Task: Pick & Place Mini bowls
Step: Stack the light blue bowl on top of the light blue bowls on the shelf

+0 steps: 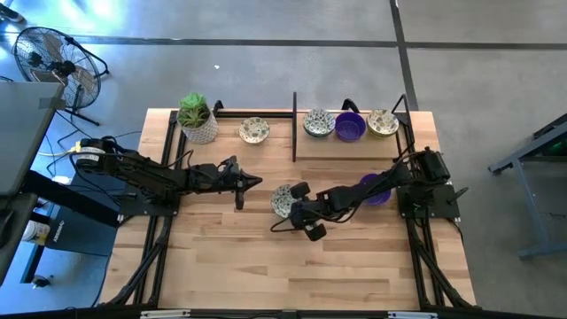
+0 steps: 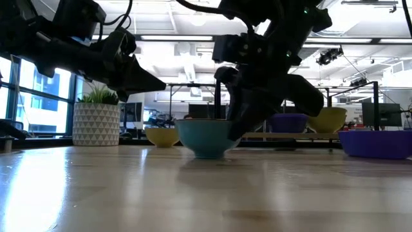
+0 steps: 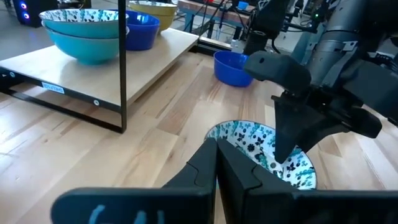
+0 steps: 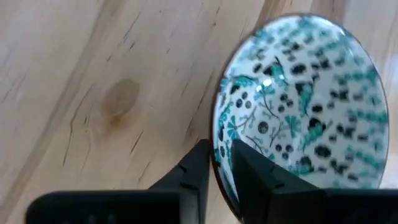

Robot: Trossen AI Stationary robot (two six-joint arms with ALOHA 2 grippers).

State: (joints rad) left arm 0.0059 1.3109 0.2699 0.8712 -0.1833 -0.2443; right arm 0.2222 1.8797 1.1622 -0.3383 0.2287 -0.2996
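Here the right gripper (image 4: 219, 163) stands over the middle of the wooden table (image 1: 221, 257), one finger inside and one outside the rim of a patterned mini bowl (image 1: 283, 200), pinching the wall between them; the bowl rests on the table surface, just beside the gripper's wrist. The left gripper (image 1: 252, 182) waits near the table's centre, clenched on nothing, pointing toward that bowl. The bowl is round, shallow and thin-walled, with a glossy speckled floral glaze inside; it looks like glazed ceramic, hence rigid, light, slippery and liable to chip if dropped. A rim pinch is the sensible hold, since the smooth curved wall offers no other purchase, but the bowl may swing or slide out under a weak clamp. Four further bowls, three patterned and a purple bowl (image 1: 350, 127), sit on the raised shelf (image 1: 345, 149) at the far edge; another patterned bowl (image 1: 254, 131) stands beside the potted plant (image 1: 197, 117).
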